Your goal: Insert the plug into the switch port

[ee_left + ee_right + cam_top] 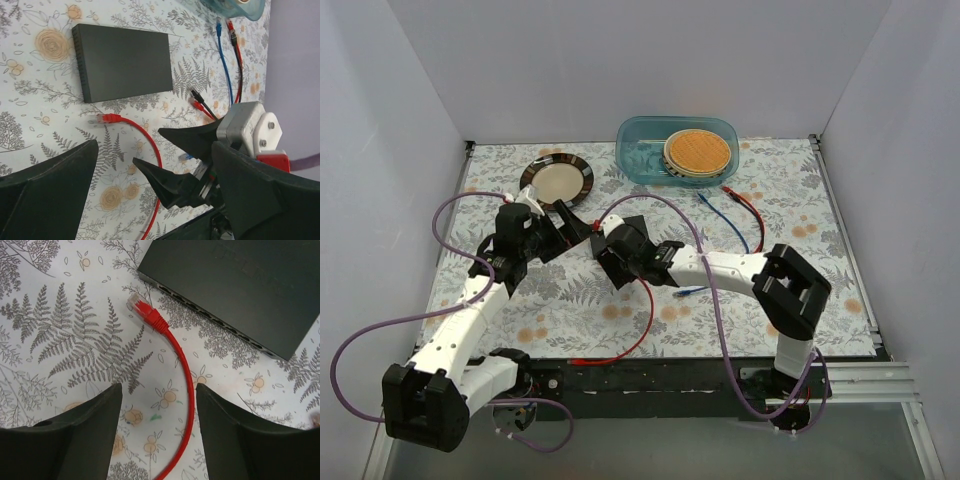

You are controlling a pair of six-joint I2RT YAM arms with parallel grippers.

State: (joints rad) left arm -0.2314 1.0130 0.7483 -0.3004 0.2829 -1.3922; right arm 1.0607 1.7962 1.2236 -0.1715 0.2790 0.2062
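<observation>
Floral tabletop (45, 365): one dark switch (235, 285), one red plug (142, 307) just beside it.

Wrist views close, sharing red plug (142, 307)

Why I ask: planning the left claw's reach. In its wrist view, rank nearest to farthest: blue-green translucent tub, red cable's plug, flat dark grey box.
1. Red cable's plug, just ahead of the left claw.
2. Flat dark grey box, beyond the plug, upper left.
3. Blue-green translucent tub, farthest, at the top right edge.
</observation>
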